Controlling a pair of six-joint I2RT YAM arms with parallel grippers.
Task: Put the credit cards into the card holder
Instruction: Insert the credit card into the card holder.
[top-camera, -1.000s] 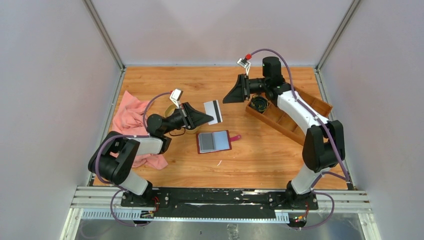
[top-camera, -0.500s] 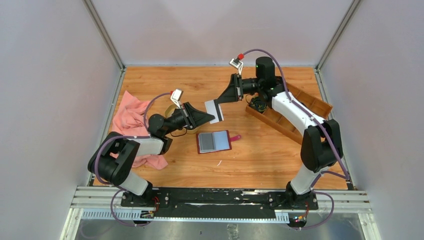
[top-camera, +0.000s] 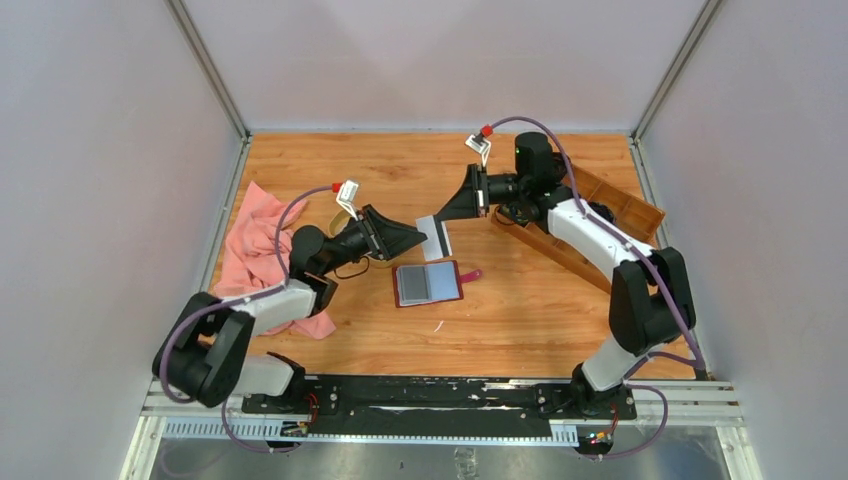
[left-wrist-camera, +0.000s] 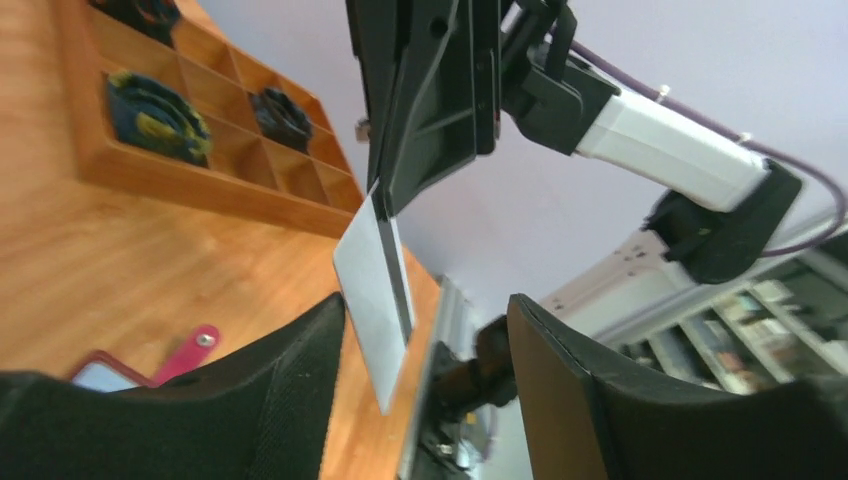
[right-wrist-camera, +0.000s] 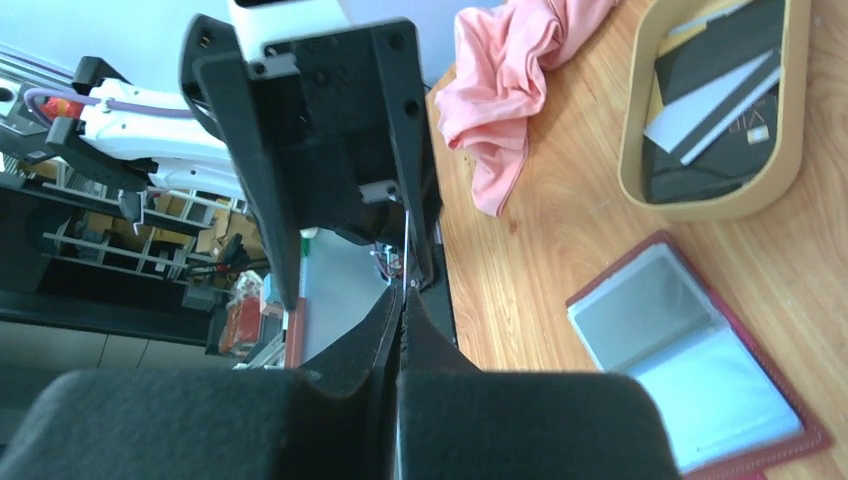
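A pale grey credit card (top-camera: 436, 236) with a black stripe hangs in the air above the table, pinched at its top edge by my right gripper (top-camera: 446, 210), which is shut on it. In the left wrist view the card (left-wrist-camera: 372, 290) hangs between my left fingers (left-wrist-camera: 290, 380) without being gripped. My left gripper (top-camera: 418, 238) stands open just left of the card. The dark red card holder (top-camera: 428, 283) lies open on the table below, grey pockets up. More credit cards (right-wrist-camera: 710, 100), black and pale, lie in the oval tan dish (right-wrist-camera: 795, 120).
A pink cloth (top-camera: 262, 250) lies crumpled at the left beside my left arm. A brown wooden compartment tray (top-camera: 590, 230) with dark items sits at the right under my right arm. Grey walls enclose the wooden table.
The right gripper came in from the right and shut on the card's top edge. The left gripper opened and let go of the card.
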